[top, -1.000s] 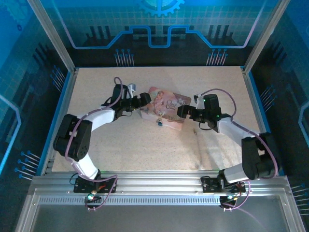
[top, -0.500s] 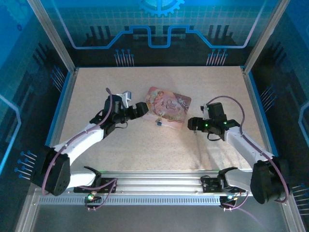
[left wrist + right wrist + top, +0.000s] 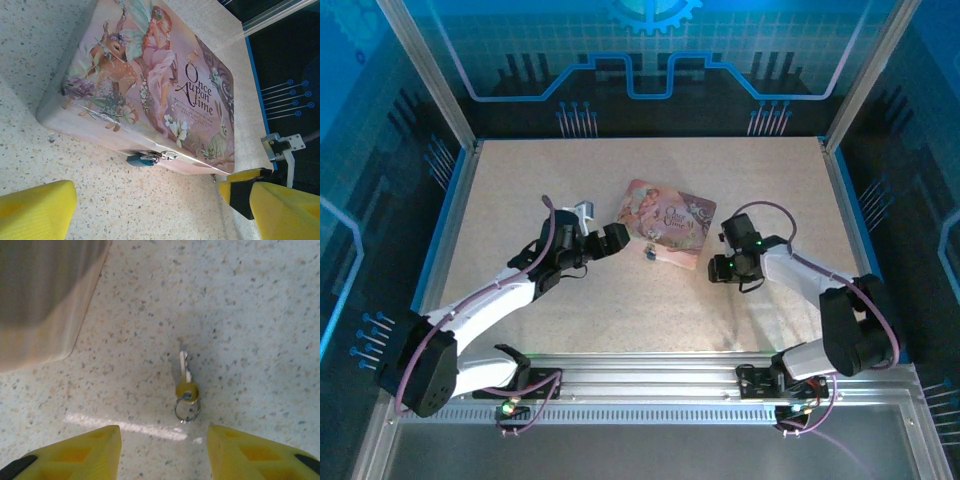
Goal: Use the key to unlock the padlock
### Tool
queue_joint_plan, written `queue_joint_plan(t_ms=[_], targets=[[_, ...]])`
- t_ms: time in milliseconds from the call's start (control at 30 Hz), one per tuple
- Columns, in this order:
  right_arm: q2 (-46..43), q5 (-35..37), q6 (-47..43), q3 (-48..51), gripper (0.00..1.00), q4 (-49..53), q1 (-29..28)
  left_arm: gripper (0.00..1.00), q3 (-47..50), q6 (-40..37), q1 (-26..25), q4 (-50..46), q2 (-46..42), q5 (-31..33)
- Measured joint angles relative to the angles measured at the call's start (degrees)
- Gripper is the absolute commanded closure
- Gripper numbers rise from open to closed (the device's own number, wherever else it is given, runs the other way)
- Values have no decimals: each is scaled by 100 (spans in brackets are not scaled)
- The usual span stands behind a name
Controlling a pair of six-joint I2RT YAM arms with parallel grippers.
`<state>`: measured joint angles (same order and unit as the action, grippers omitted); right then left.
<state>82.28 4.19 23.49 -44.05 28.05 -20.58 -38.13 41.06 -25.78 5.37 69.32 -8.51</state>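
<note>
- The right gripper (image 3: 162,442) is hanging low over the speckled table (image 3: 620,310), its two yellow fingers (image 3: 92,452) standing apart with bare surface between them, gripping nothing.
- One key (image 3: 185,371) is lying flat on the table just ahead of that gap, touching neither finger. Its silvery blade is pointing away from the gripper and its yellowish head is sitting nearest the fingers.
- One small wire ring (image 3: 187,410) is threaded through the key's head, lying on the table too.
- From the top view, the right gripper (image 3: 718,268) is sitting just beside the near right corner of the pink tin (image 3: 665,225).
- The left gripper (image 3: 610,238) is waiting at the tin's left side, jaws spread wide and empty. In the left wrist view its two yellow fingers (image 3: 35,210) are framing the tin without touching it.
- One padlock (image 3: 142,159), bluish and silvery, is hanging on the clasp at the front wall of the tin (image 3: 150,75), about midway along that side.
- In the top view the padlock (image 3: 649,253) is sitting between the two grippers, at the tin's near edge.
- One tin, one padlock, one key, two arms working.
</note>
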Motion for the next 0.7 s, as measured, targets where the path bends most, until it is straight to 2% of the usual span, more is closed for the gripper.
queue_joint_plan(t_ms=[467, 700], targets=[[706, 354, 9, -229, 67, -4, -44, 8, 0, 0, 0, -22, -52, 39], [800, 442, 61, -275, 77, 35, -42, 8, 0, 0, 0, -24, -52, 37]])
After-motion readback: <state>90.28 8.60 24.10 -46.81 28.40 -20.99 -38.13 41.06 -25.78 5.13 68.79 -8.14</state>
